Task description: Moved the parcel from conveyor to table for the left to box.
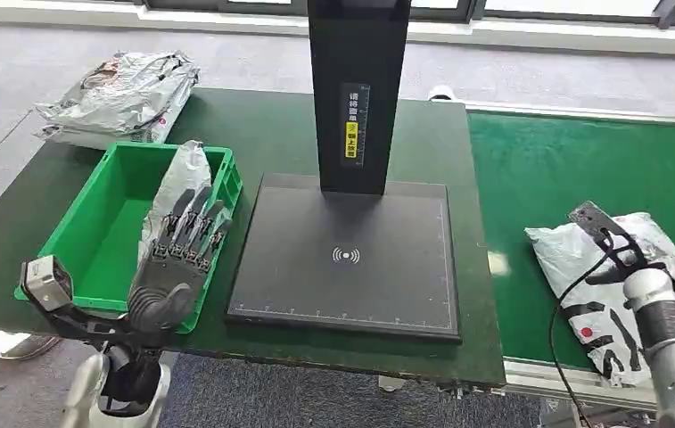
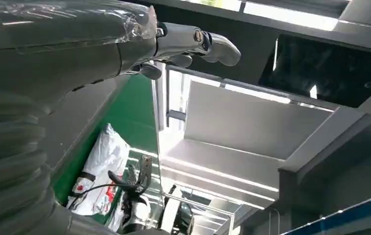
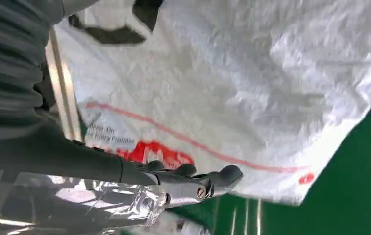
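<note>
A white parcel (image 1: 570,263) with red and black print lies on the green conveyor (image 1: 565,160) at the right. My right hand (image 1: 623,254) hangs close over it. In the right wrist view the thumb and dark fingers (image 3: 193,178) stretch out just above the parcel's crinkled skin (image 3: 252,83), gripping nothing. My left hand (image 1: 177,259) is open with fingers spread, hovering over the near right corner of the green box (image 1: 93,192). A silver parcel (image 1: 182,174) lies in that box. The left wrist view shows the left thumb (image 2: 212,44) extended and the white parcel (image 2: 100,161) far off.
A black scanner plate (image 1: 347,267) with a tall black post (image 1: 356,89) stands mid-table between box and conveyor. A pile of silver parcels (image 1: 119,94) sits at the dark green table's (image 1: 253,125) back left corner.
</note>
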Robot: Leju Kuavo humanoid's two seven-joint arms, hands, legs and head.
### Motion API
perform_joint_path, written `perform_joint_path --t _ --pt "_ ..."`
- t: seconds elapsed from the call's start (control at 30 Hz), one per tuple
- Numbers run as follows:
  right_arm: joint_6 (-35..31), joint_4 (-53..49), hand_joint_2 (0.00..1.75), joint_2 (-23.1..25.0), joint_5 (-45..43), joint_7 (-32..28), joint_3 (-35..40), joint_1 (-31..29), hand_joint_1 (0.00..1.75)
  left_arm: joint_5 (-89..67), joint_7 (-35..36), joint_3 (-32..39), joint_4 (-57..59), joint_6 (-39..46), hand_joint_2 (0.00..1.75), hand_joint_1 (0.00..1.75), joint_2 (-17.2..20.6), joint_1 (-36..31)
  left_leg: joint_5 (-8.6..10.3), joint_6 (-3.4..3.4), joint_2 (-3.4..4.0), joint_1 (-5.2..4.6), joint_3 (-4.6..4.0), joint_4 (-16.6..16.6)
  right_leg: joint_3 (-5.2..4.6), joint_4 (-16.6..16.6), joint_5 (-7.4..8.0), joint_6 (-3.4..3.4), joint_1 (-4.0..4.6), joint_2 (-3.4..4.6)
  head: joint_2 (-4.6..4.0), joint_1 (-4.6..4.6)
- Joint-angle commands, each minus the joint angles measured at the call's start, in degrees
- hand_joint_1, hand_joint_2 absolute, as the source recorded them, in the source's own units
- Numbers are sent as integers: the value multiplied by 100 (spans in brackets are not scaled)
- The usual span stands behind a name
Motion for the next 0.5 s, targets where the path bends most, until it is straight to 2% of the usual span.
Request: perform_joint_path --t 0.03,0.27,0.5 --pt "311 769 175 62 -1401 -471 -1976 338 0 -227 -3 119 76 -32 175 0 -9 131 1 0 -10 4 15 -13 23 -19 0 -3 5 -14 0 0" --pt "463 690 175 326 -2383 -841 -2744 525 0 -308 9 236 -80 6 175 0 -89 255 -3 -2 10 2 12 -11 14 -12 0 -5 2 5 0 0" --pt "322 648 175 307 -2466 -754 -2772 664 0 -326 11 165 -9 12 175 0 -83 224 0 -2 10 1 10 -16 13 -14 1 -2 2 5 2 0"
